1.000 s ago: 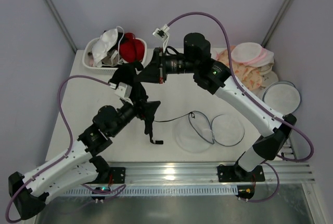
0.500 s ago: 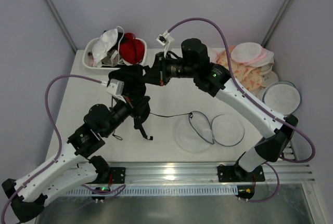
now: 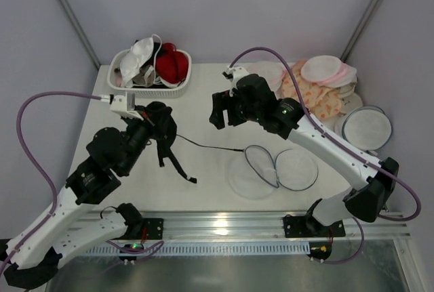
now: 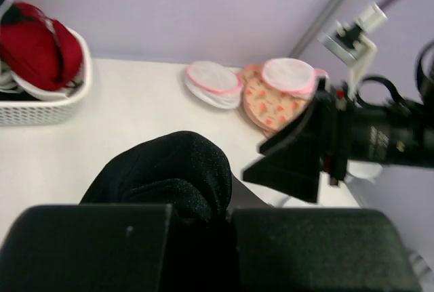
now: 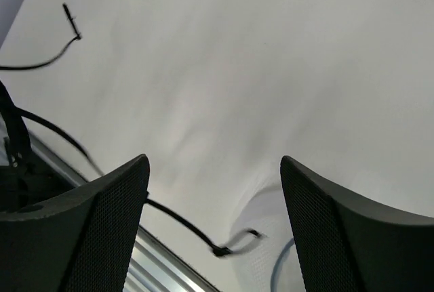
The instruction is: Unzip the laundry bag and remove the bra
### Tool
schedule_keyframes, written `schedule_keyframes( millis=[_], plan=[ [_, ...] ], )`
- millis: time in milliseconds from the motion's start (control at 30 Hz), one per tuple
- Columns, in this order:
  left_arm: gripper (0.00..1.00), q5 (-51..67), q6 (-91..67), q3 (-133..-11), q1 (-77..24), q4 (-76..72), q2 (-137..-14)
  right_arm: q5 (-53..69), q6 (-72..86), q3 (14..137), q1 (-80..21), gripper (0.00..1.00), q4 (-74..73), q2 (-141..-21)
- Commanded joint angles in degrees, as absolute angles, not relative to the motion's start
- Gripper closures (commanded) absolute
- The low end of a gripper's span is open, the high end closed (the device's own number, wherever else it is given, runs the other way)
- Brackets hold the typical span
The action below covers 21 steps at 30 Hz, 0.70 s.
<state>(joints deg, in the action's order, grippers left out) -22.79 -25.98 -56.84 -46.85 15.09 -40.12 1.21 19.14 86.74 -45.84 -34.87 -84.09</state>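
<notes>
Unzipping and removal done; release left
Round white mesh laundry bag [image 3: 296,169], grey-blue zip rim, open; black padded bra [image 4: 173,170] left of it, clamped in closed left gripper [image 3: 153,124]; right gripper [image 5: 213,163] wide open, empty

Illumination is bright, diffuse and overhead. The white bench [image 3: 203,170] carries only faint, soft shadows beneath the arms. A glare patch sits on the metal rail [image 3: 220,220] at the near edge. Left wrist view: soft overall, foreground defocused, the right arm [image 4: 380,136] smeared. Right wrist view: bench a dull grey, the right claw [image 5: 214,163] rendered sharp.
</notes>
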Motion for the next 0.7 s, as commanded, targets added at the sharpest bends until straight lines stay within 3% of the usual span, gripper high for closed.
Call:
schedule_keyframes(
  millis=[0, 333, 667],
  plan=[
    [1.0, -33.21, -19.79, -61.08, -46.67, 14.6, -42.62, -11.15, 18.54, 82.89, -44.92, 0.19, -36.12, -76.65],
    [1.0, -34.98, -8.62, -77.24, -42.64, 9.05, -55.27, -16.09, 21.44, 68.74, -43.15, 0.15, -36.83, -66.63],
    [1.0, -20.23, -13.0, -93.59, -23.75, 8.44, -73.28, -10.81, 23.12, 57.4, -43.15, 0.15, -34.45, -58.89]
  ],
)
